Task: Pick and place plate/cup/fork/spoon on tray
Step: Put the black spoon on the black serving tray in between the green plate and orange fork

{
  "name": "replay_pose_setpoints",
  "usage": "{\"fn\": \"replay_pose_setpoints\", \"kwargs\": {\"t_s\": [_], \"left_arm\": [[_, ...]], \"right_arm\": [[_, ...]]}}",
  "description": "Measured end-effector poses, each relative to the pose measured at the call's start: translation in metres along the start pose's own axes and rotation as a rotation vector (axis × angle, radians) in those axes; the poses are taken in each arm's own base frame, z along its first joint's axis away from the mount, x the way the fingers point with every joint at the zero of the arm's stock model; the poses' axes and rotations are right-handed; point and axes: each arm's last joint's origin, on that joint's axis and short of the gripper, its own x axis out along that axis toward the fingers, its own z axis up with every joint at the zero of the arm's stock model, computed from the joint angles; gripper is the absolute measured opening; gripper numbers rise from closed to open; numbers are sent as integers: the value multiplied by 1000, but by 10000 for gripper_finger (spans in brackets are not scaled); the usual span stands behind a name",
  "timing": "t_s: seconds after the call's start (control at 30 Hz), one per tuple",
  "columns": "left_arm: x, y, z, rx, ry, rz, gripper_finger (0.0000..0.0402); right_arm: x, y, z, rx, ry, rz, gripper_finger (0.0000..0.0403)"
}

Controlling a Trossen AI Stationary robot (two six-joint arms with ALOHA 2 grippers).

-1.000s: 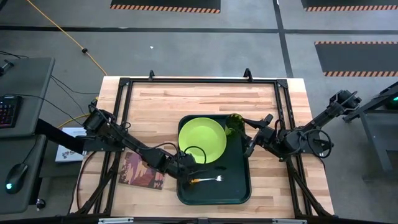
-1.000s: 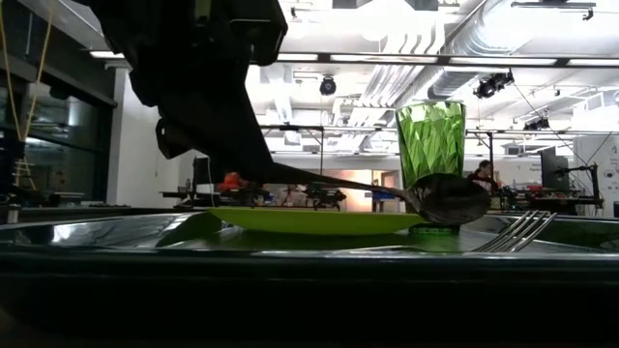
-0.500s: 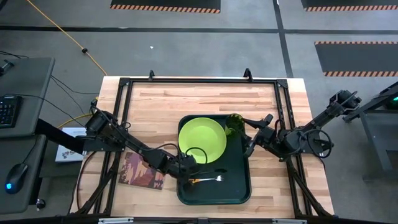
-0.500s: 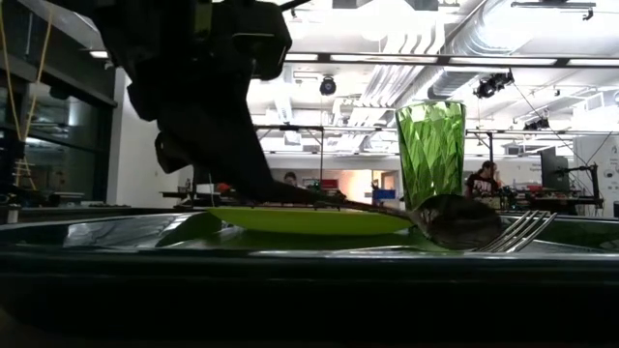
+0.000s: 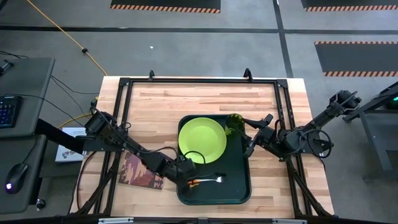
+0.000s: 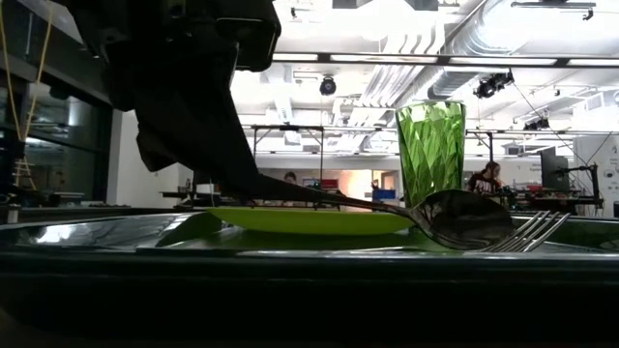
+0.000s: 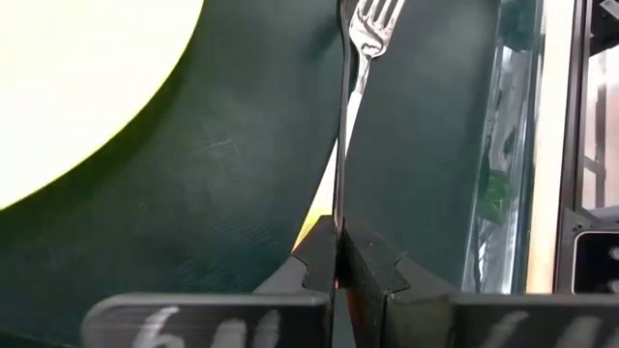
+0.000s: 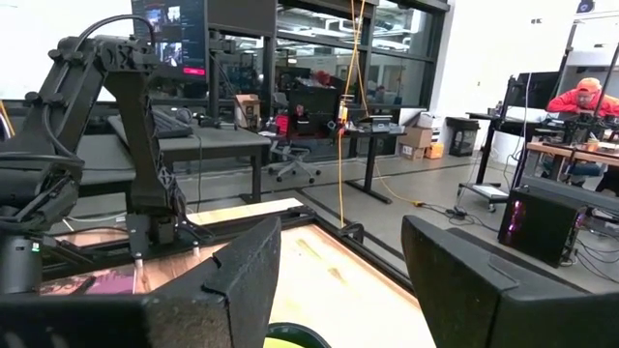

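The dark green tray [image 5: 239, 180] lies on the table's near middle. On it lie the lime-green plate [image 5: 202, 140], the upright green cup [image 5: 234, 122] at its far right corner, and the fork [image 5: 210, 180] with its orange handle, flat on the tray floor. My left gripper [image 5: 188, 178] is low over the tray's near left part, shut on the dark spoon [image 6: 462, 219]. The spoon's bowl is down by the fork's tines [image 6: 527, 230]. My right gripper [image 5: 249, 144] is open and empty at the tray's right side, just near of the cup. My left gripper pinches the spoon's thin handle [image 7: 339, 208] between its two fingertips, at the handle's end. The fingers come from the table's left, slanting down, in line with the handle. The handle slopes down to the bowl [image 6: 464, 220], which is at the tray floor beside the fork.
A reddish-brown patterned mat [image 5: 142, 171] lies left of the tray under my left arm. A black metal frame [image 5: 199, 81] runs around the wooden tabletop. Bare wood shows at the far side of the table [image 5: 186, 99].
My left gripper has gone a little toward the table's near edge and down, still shut on the spoon. The spoon's bowl, first held above the tray floor in front of the cup, has come down beside the fork's tines.
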Motion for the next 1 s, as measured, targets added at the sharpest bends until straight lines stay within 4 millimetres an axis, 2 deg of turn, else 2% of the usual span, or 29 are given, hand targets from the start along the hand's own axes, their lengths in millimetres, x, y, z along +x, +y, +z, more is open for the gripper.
{"fn": "replay_pose_setpoints", "kwargs": {"t_s": [0.37,0.5,0.7,0.83,1.0], "left_arm": [[-1,-1,0,27,-14,6,0],[-6,0,6,58,-37,8,0],[-35,0,21,79,-55,-14,0],[-43,-2,20,24,-21,-68,0],[-36,-5,20,-96,79,-187,0]], "right_arm": [[0,0,0,0,0,0,209],[0,0,-1,-5,5,2,209],[0,2,-5,-30,21,25,209],[0,3,-6,-34,19,72,209],[0,5,-7,-46,18,121,209]]}}
